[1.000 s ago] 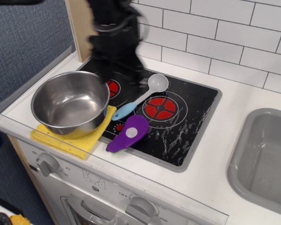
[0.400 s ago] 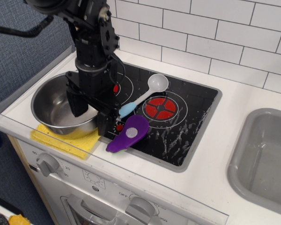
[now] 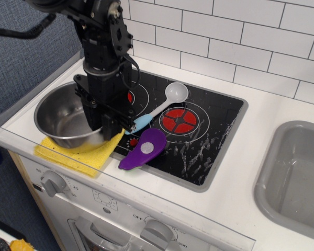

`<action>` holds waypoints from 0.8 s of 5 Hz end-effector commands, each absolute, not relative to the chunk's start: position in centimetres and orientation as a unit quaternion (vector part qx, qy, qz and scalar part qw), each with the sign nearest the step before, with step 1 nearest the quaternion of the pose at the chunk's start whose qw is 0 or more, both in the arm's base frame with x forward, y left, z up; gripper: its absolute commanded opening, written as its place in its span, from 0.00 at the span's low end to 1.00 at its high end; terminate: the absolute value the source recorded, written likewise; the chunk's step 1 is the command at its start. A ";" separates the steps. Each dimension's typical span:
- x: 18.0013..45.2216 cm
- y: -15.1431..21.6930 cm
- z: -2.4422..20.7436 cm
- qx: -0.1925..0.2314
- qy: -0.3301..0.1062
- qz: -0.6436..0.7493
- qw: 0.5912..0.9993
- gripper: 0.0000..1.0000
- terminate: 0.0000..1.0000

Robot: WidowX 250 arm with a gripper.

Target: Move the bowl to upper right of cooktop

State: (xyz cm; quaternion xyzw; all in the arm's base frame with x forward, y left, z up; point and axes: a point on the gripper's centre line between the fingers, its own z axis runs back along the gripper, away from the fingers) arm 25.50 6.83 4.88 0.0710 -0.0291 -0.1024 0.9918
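Grabbing step: gripper [image 3: 105, 124] fingers look clamped on the bowl [image 3: 63, 119] rim at the tabletop's front-left corner. Next I'd lift toward the cooktop [image 3: 209, 136] back-right.

Black gripper [image 3: 101, 121] at bowl [image 3: 63, 117] rim, yellow cloth [image 3: 76, 156] beneath, cooktop [image 3: 199, 130] beside
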 end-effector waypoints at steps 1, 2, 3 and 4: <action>25.8 7.2 6.4 0.088 -0.048 -0.097 0.990 0.00 0.00; 27.5 5.8 8.0 0.095 -0.063 -0.114 0.987 0.00 0.00; 29.6 1.2 10.9 0.109 -0.096 -0.167 0.975 0.00 0.00; 30.3 -4.1 11.6 0.098 -0.116 -0.239 0.959 0.00 0.00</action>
